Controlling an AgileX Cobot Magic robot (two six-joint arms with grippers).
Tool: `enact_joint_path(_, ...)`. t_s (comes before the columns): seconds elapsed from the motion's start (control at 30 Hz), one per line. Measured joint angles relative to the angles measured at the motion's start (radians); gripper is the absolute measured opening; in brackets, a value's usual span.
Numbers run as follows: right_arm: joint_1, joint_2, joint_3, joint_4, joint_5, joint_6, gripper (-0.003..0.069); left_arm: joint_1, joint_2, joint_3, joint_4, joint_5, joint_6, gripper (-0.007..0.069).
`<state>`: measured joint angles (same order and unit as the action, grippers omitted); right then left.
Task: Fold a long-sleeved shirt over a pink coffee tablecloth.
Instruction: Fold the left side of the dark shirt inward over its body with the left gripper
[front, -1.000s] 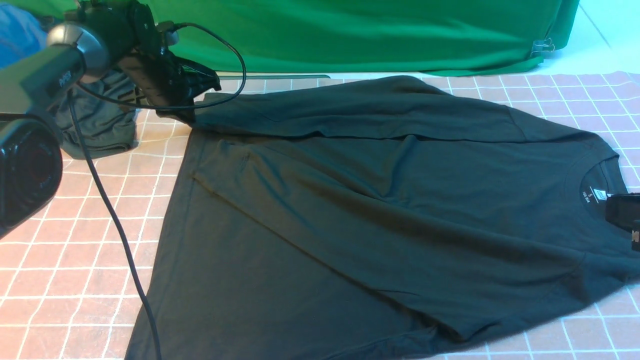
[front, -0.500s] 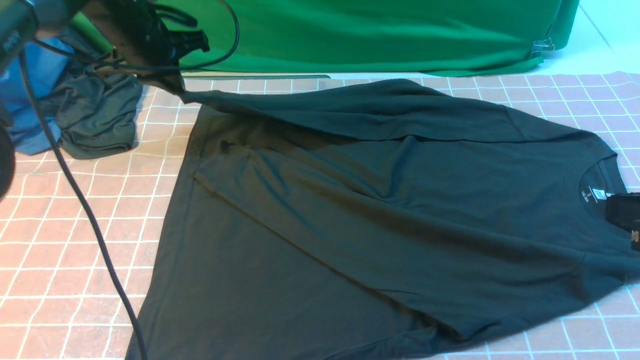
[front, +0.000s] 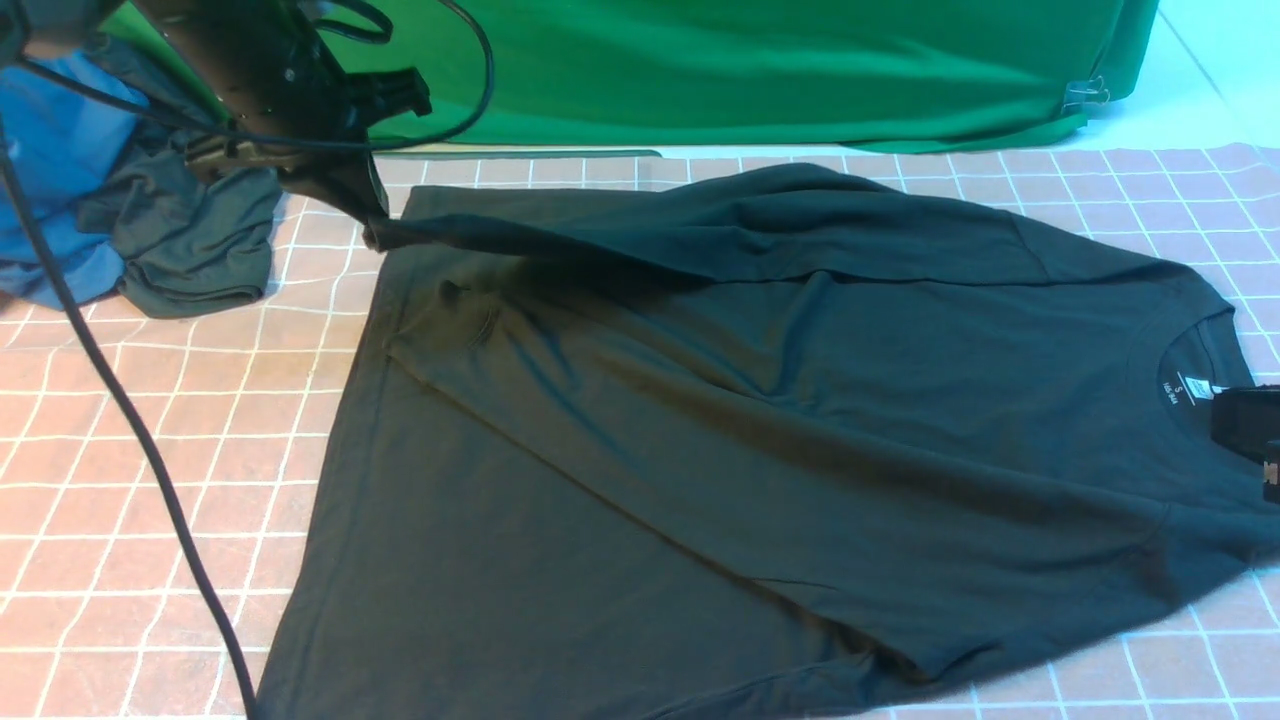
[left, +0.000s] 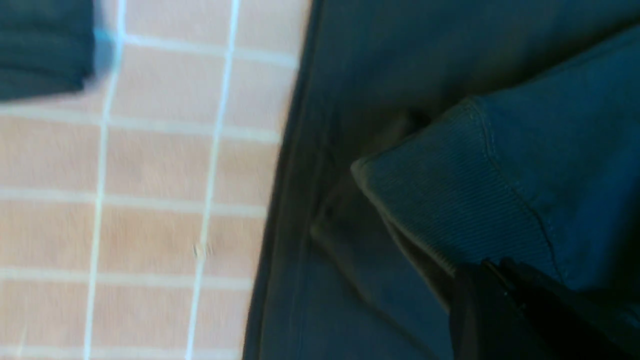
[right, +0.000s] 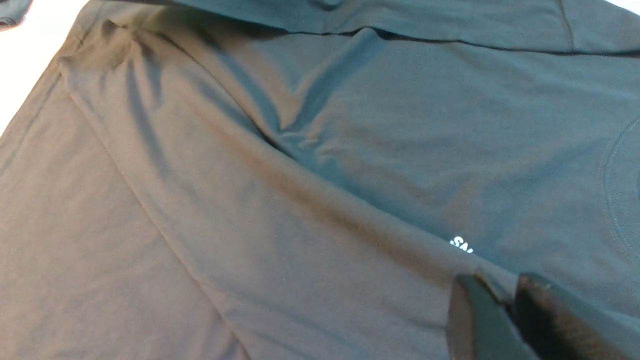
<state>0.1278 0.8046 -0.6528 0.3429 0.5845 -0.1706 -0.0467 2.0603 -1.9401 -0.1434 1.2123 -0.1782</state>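
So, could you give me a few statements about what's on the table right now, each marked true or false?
The left claw pinches a sleeve cuff of the long-sleeved shirt. True.
The shirt lies on a plain blue cloth. False: it lies on the pink tablecloth, which has a white grid.
A smaller dark garment lies bunched to the shirt's left, apart from it. True.
The cloth hanging behind is red. False: the backdrop fabric is green.
The neck opening points to the robot's left. False: the collar is on the right.
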Motion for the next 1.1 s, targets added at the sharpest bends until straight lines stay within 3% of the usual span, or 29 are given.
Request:
enact_joint_path(0.3,0.0,0.0,0.0,0.0,0.0,-0.002,0.0144,-0.11,-0.114,0.158,0.133,0.005,-0.038,0.0027)
enact_joint_path(0.5,0.0,0.0,0.0,0.0,0.0,-0.019,0.0144,-0.118,-0.184,0.241,0.188,0.004,-0.061,0.0027)
enact_joint_path(1.1,0.0,0.0,0.0,-0.001,-0.003,-0.04,0.0159,-0.121,-0.264,0.483,0.187,0.004,-0.069,0.0027)
